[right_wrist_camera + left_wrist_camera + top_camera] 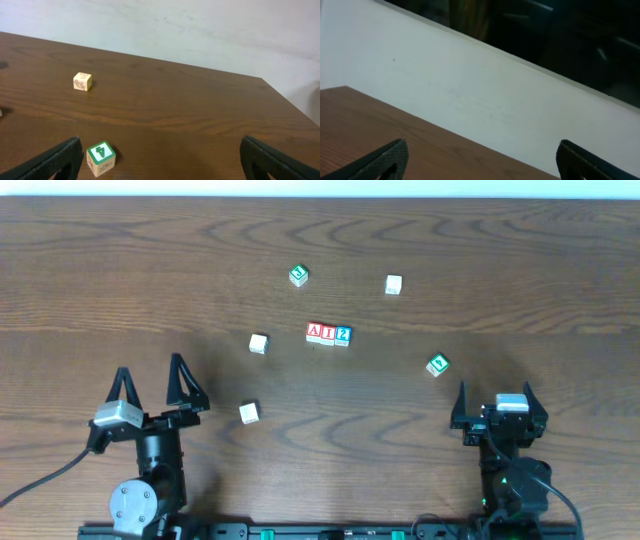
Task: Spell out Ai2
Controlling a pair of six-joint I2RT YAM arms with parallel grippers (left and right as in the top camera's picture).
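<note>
Three blocks stand in a touching row at the table's middle: a red A block (314, 332), a red I block (328, 333) and a blue 2 block (343, 335). My left gripper (149, 384) is open and empty at the front left, far from the row. My right gripper (494, 397) is open and empty at the front right. In the left wrist view my left gripper (480, 160) shows only bare table and wall between its fingers. My right gripper (160, 160) has a green 4 block (101, 157) on the table ahead of it and to its left.
Loose blocks lie around the row: a green one (298, 275) and a plain one (393, 284) behind it, a plain one (259, 343) to its left, another (249, 413) at front left, and the green 4 block (437, 364) at right. The plain far block also shows in the right wrist view (82, 81).
</note>
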